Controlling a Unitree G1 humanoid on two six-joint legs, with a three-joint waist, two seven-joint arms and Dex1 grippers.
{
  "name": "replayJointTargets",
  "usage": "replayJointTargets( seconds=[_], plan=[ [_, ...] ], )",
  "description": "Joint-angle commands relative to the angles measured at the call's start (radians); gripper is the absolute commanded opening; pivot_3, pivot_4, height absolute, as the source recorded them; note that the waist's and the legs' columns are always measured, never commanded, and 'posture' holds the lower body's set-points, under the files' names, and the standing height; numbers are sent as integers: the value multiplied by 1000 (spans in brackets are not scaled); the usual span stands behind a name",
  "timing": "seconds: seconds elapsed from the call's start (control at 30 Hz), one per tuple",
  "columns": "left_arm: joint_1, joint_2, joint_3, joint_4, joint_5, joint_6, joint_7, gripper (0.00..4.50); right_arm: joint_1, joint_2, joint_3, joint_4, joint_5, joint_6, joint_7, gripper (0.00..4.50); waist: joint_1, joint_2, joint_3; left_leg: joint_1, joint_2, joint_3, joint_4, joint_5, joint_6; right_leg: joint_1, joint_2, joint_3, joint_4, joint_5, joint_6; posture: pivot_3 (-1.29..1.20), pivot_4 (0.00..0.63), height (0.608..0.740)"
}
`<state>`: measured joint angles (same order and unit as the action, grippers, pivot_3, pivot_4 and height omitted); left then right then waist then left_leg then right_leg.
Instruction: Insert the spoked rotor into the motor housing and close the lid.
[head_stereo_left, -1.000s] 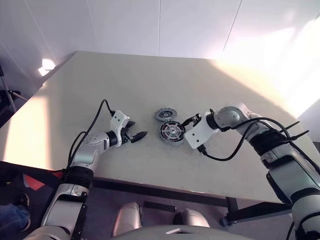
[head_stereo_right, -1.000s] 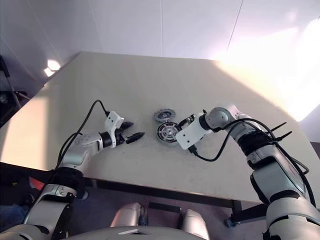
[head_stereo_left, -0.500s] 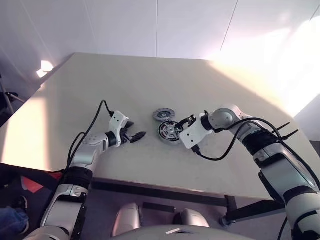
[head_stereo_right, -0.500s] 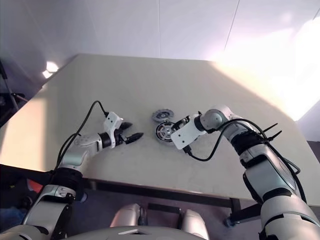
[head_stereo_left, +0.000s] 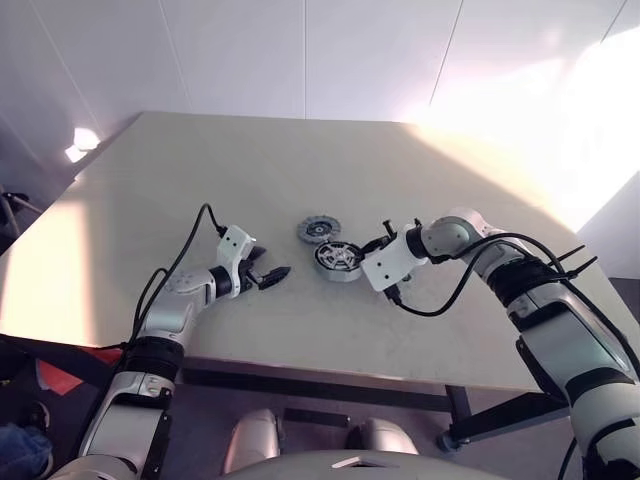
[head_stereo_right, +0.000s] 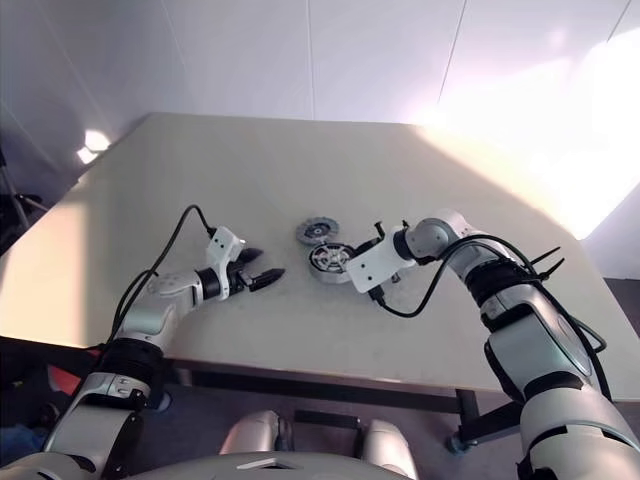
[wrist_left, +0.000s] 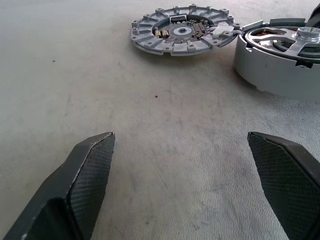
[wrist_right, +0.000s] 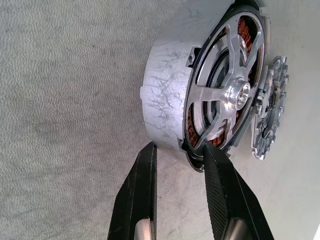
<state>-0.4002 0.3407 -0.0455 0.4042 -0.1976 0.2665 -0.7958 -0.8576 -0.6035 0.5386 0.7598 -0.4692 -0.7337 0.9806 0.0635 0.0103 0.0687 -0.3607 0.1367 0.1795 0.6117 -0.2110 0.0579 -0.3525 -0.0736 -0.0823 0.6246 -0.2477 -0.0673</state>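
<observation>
The motor housing (wrist_right: 162, 100), a round grey-walled puck with copper-red windings, lies mid-table (head_stereo_left: 337, 258). The spoked rotor (wrist_right: 223, 67) sits inside it, silvery spokes and hub facing up. Just behind it, touching its edge, lies the lid (head_stereo_left: 317, 231), a grey ribbed disc flat on the table. My right gripper (wrist_right: 177, 150) comes in from the housing's right side (head_stereo_left: 374, 246). One finger is against the outer wall and the other over the rotor's edge, shut on the rim. My left gripper (wrist_left: 180, 145) hovers open, a short way left of the housing (head_stereo_left: 271, 265).
The parts lie on a wide beige table (head_stereo_left: 200, 170) with bare surface all around them. Strong sunlight falls on the far right part. Black cables hang from both forearms near the table's front edge.
The fingers of my right gripper have narrowed onto the housing's rim. The left arm has kept still. The head camera has shifted a little.
</observation>
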Motion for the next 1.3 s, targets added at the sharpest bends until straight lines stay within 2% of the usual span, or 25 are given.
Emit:
replayJointTargets(
  seconds=[0.03, 0.27, 0.5, 0.57, 0.63, 0.77, 1.0, 1.3],
  plan=[
    [-13, -4, 1, -9, -2, -7, 0, 4500, 31, -1, 10, -37, 16, 17, 48, 1082, 1, 0, 0, 0, 0, 0, 0, 0, 0, 0, 0, 0, 0, 0, 0, 0, 0, 740],
    [-7, -11, 3, -8, -2, -9, 5, 4500, 101, -29, -7, -193, 83, 73, 130, 1082, 7, 0, 0, -3, 0, 0, -1, -1, 1, -2, 0, 0, -2, 0, 0, 0, 0, 740],
    [-15, -7, 7, 2, -1, -12, 3, 4500, 136, -19, -5, -237, 80, 143, 148, 1082, 7, 0, 0, -4, 0, 0, -2, -1, 1, -3, 0, 0, -3, 0, 0, 0, 0, 740],
    [-17, -4, 8, 3, -1, -13, 3, 4500, 151, -23, -3, -253, 96, 158, 175, 1818, 7, 0, 0, -4, 0, 0, -2, -1, 1, -3, 0, 0, -3, 0, 0, 0, 0, 740],
    [-18, -2, 9, 4, -1, -13, 2, 4500, 162, -23, -4, -265, 105, 167, 191, 2369, 6, 0, 0, -4, 0, 0, -3, -1, 1, -2, 0, 0, -4, 0, 0, 0, 0, 740],
    [-21, 0, 9, 8, 0, -14, 1, 4500, 169, -18, -9, -280, 85, 164, 161, 3653, 7, 0, 0, -3, 0, 0, -3, -1, 1, -2, 0, 0, -4, 0, 0, 0, 0, 740],
    [-23, -1, 8, 10, 1, -15, 0, 4500, 164, -21, -5, -289, 94, 158, 185, 3653, 6, -1, -1, -3, 0, 0, -5, -1, 1, -2, 0, 0, -6, 0, 0, 0, 0, 740],
    [-22, -13, 6, 12, 3, -21, 9, 4500, 93, -29, 65, -173, 21, 41, 209, 3653, 6, -1, -1, -4, -1, 0, -6, -1, 1, -2, 0, 0, -7, 0, 0, 0, 0, 740]
  ],
)
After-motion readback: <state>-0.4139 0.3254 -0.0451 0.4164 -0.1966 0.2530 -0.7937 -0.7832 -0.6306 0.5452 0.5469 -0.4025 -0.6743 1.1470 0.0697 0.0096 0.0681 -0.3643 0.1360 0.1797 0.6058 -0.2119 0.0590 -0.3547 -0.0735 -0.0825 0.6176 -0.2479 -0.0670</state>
